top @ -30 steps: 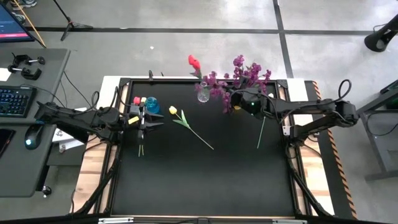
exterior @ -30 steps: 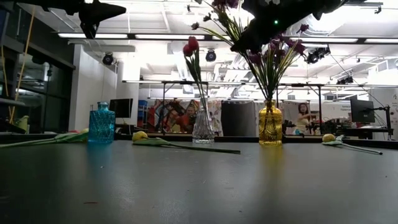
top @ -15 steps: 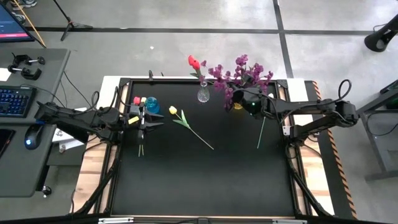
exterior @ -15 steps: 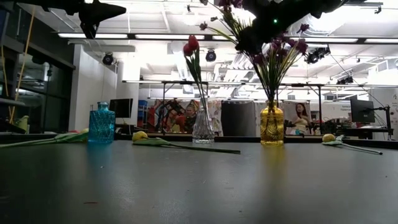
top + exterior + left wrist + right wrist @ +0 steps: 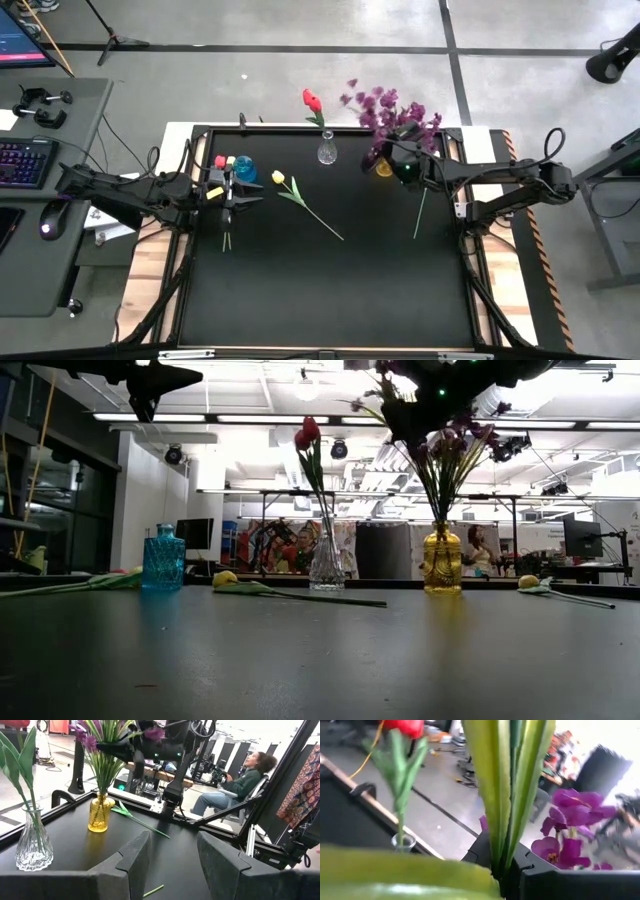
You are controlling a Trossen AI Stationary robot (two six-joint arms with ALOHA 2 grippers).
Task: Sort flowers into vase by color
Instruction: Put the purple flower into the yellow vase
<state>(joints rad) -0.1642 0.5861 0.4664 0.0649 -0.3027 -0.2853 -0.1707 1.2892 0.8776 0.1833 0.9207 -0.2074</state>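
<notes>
Risk lies at your right gripper (image 5: 392,160), clenched on the purple sprigs (image 5: 392,112) standing in the yellow vase (image 5: 442,561): pull sideways and that vase may tip, while your left gripper (image 5: 172,857) waits released near the blue vase (image 5: 162,559)

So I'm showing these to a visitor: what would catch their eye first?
Probably the purple blossom sprigs in the yellow vase at the table's back right, with the right gripper over them. Next, the red tulips in the clear vase beside it.
</notes>
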